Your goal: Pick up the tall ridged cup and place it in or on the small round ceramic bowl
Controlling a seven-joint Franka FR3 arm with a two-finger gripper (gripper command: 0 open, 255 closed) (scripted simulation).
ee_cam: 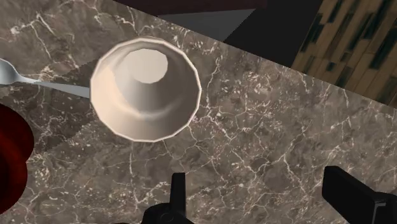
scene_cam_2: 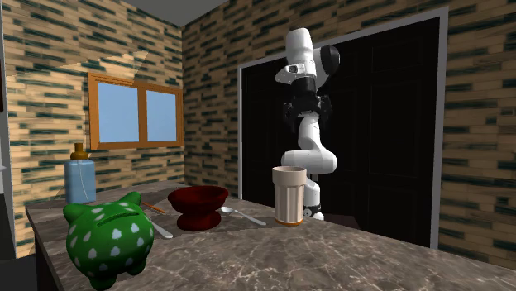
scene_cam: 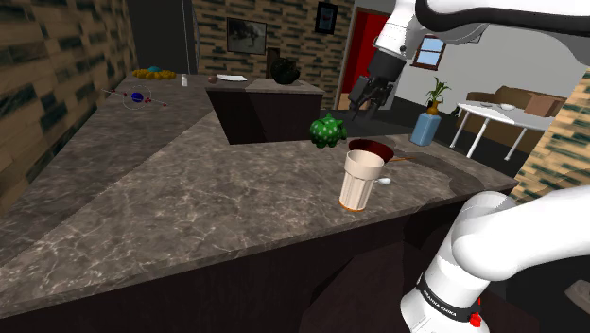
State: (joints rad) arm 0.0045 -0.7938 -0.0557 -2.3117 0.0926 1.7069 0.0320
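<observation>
Ridged cup (ee_cam: 145, 88): cream, upright, found empty.
Bowl (scene_cam: 371, 149): dark red, set just beside the cup, empty where seen.
Gripper (ee_cam: 262, 191): fingers spread, nothing clasped.

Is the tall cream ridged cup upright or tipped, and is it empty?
Upright and empty: the tall cream ridged cup stands on its base; the wrist view shows its bare inside bottom.

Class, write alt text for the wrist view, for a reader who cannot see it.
An empty cream cup stands on a marbled counter, seen from above, beyond the open claw. A spoon and a dark red bowl sit beside it.
</observation>
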